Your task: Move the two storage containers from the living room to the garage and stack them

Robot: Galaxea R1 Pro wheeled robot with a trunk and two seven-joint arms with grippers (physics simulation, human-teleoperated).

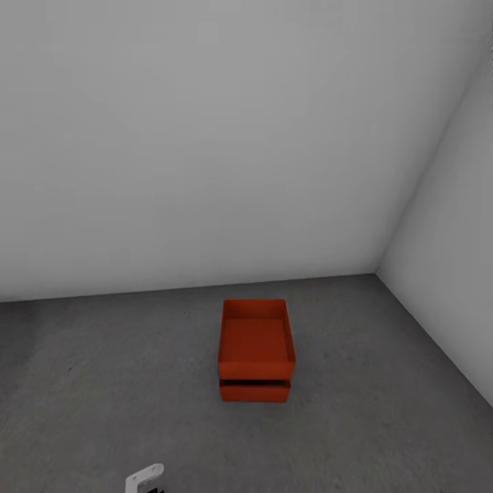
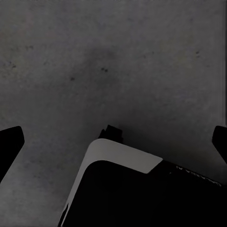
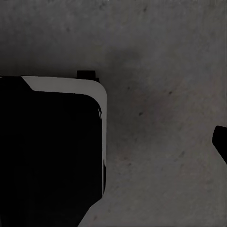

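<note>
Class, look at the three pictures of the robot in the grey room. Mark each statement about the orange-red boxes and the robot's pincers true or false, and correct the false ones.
1. One box sits on top of the other. True: upper box rests on lower box.
2. The boxes stand on a wooden floor. False: the floor is dark grey, concrete-like.
3. The upper box is full. False: it is empty.
4. The left pincer holds nothing. True.

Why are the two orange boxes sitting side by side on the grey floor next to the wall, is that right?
Not quite. The head view shows the two boxes stacked, not side by side: the upper container sits on top of the lower container, which rests on the grey floor near the wall.
</note>
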